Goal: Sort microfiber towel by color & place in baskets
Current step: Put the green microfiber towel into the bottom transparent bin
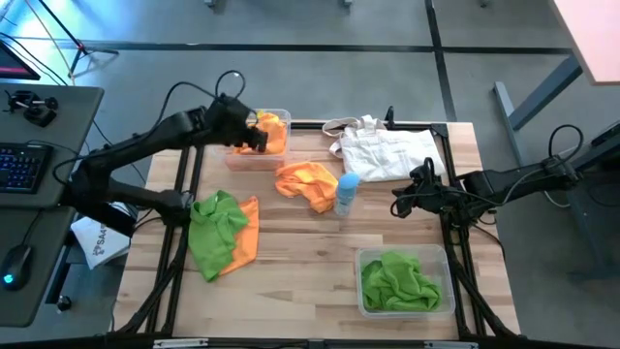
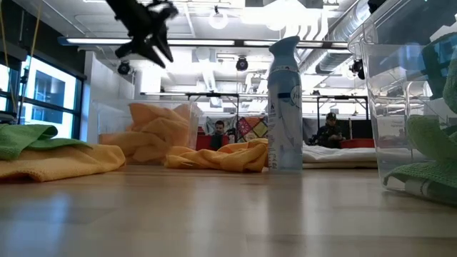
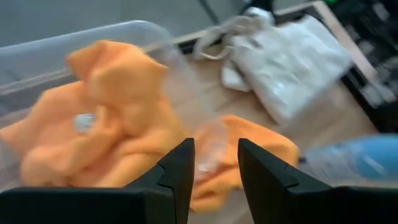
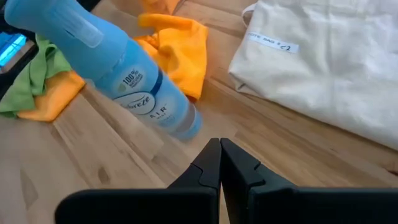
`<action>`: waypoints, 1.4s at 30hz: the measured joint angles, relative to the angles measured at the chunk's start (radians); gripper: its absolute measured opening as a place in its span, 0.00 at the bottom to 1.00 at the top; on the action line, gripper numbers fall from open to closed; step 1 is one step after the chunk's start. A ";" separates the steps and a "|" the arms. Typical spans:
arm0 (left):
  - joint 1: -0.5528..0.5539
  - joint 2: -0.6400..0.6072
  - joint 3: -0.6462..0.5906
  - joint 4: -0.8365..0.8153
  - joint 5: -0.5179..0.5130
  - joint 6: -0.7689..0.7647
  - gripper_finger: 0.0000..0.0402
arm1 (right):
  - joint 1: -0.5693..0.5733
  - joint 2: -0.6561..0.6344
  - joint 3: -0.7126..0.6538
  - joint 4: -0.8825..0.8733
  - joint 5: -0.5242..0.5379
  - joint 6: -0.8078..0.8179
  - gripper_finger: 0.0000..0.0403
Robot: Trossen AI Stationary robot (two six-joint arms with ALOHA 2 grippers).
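Note:
My left gripper (image 1: 258,138) (image 3: 216,167) (image 2: 146,36) hovers open and empty above the clear far-left basket (image 1: 242,162) (image 3: 93,34), which holds orange towels (image 1: 275,133) (image 3: 106,118). Another orange towel (image 1: 308,182) (image 3: 255,140) (image 4: 177,50) lies crumpled on the table just in front of that basket. A green towel (image 1: 215,225) lies over an orange one (image 1: 246,237) near the left edge. The near-right basket (image 1: 360,260) (image 2: 400,86) holds green towels (image 1: 397,281). My right gripper (image 1: 400,201) (image 4: 219,163) is shut and empty, high over the table right of the bottle.
A light-blue spray bottle (image 1: 347,192) (image 4: 124,68) (image 2: 285,107) stands mid-table between the loose orange towel and my right gripper. A white tote bag (image 1: 387,150) (image 4: 323,62) lies at the far edge. Bare wood shows in the table's near middle (image 1: 300,281).

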 joint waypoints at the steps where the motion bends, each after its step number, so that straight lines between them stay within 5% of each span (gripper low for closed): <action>1: -0.039 -0.008 0.000 -0.001 -0.018 -0.005 0.28 | 0.000 0.000 0.000 0.000 -0.002 0.002 0.00; 9: -0.317 -0.003 0.000 -0.006 -0.093 -0.047 0.28 | 0.000 0.000 0.000 0.052 -0.004 -0.110 0.00; 17: -0.482 0.040 0.001 -0.011 -0.101 -0.077 0.28 | 0.000 0.001 0.000 0.196 -0.016 -0.291 0.00; 29: -0.584 0.171 0.001 -0.046 -0.037 0.114 0.28 | 0.008 0.125 0.012 0.233 -0.106 -0.334 0.00; 42: -0.614 0.146 0.000 -0.238 -0.054 0.161 0.19 | 0.103 0.331 0.292 0.068 0.010 -0.259 0.00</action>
